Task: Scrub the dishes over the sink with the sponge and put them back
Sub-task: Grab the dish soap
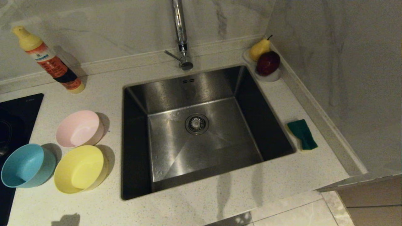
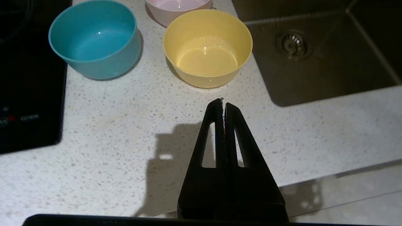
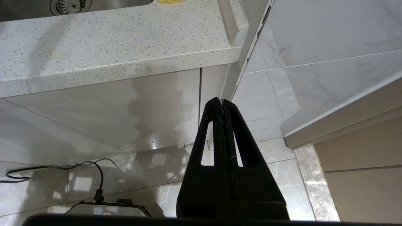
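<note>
Three bowls stand upright on the counter left of the sink (image 1: 135,144): a pink bowl (image 1: 79,128), a yellow bowl (image 1: 80,169) and a blue bowl (image 1: 26,165). The sponge (image 1: 302,133), green side up, lies on the counter right of the sink. Neither arm shows in the head view. My left gripper (image 2: 223,102) is shut and empty, hanging over the counter's front part just short of the yellow bowl (image 2: 207,47), with the blue bowl (image 2: 94,37) beside it. My right gripper (image 3: 221,100) is shut and empty, out past the counter's front edge, over the floor.
A tall chrome tap (image 1: 181,34) rises behind the sink. An orange bottle (image 1: 50,61) stands at the back left. A white dish with a pear (image 1: 260,48) and an apple (image 1: 268,63) sits at the back right corner. A black stove top (image 1: 12,125) borders the bowls. A wall runs along the right.
</note>
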